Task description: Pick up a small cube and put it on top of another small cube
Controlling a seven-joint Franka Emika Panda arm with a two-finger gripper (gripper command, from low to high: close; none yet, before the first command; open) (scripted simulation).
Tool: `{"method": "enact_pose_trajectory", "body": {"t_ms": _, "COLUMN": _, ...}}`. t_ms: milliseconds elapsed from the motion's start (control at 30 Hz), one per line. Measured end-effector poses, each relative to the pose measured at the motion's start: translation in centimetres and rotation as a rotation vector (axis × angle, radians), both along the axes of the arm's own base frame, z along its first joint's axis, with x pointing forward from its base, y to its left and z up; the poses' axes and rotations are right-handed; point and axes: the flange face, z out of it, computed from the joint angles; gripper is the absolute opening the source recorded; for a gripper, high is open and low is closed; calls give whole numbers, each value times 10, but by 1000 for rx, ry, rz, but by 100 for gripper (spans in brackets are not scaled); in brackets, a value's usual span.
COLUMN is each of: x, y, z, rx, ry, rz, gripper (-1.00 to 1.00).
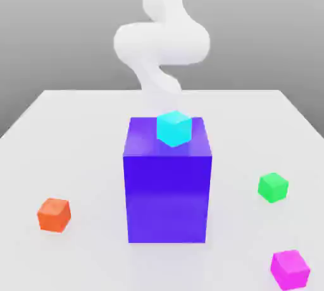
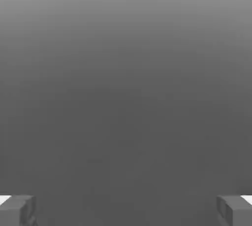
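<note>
The small glossy magenta cube [image 1: 290, 269] sits on the white table near the front corner on the exterior view's right. My gripper [image 2: 126, 210] is open: its two grey fingertips [image 2: 17, 210] stand wide apart with nothing between them, facing plain grey background. My white arm [image 1: 161, 43] curls above and behind the big blue-violet block [image 1: 168, 182], far from the magenta cube. A small cyan cube [image 1: 173, 128] rests on top of that block.
A small green cube [image 1: 273, 187] lies to the exterior view's right of the block, behind the magenta one. A small orange cube [image 1: 54, 214] lies to the left. The white table [image 1: 88, 131] stretches around the tall block in its middle.
</note>
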Motion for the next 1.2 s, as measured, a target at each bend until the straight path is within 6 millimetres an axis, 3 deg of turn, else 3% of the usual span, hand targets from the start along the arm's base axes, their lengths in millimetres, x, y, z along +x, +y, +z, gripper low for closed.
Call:
{"method": "enact_pose_trajectory", "body": {"t_ms": 267, "x": 85, "y": 57, "z": -118, "rx": -68, "ry": 205, "rz": 12, "gripper": 0}}
{"method": "enact_pose_trajectory", "body": {"t_ms": 533, "x": 126, "y": 114, "z": -254, "rx": -103, "ry": 397, "rz": 60, "gripper": 0}}
{"method": "enact_pose_trajectory", "body": {"t_ms": 767, "x": 123, "y": 168, "z": -374, "rx": -98, "ry": 561, "rz": 127, "gripper": 0}}
{"method": "enact_pose_trajectory", "body": {"t_ms": 967, "x": 95, "y": 211, "z": -469, "rx": -62, "ry": 703, "rz": 184, "gripper": 0}}
{"method": "enact_pose_trajectory", "body": {"t_ms": 1133, "x": 87, "y": 221, "z": -541, "rx": -49, "ry": 733, "rz": 196, "gripper": 0}}
{"method": "enact_pose_trajectory", "body": {"t_ms": 1167, "x": 87, "y": 221, "z": -550, "rx": -50, "ry": 734, "rz": 197, "gripper": -100}}
{"method": "enact_pose_trajectory", "body": {"t_ms": 1200, "x": 87, "y": 221, "z": -550, "rx": -50, "ry": 734, "rz": 197, "gripper": -100}}
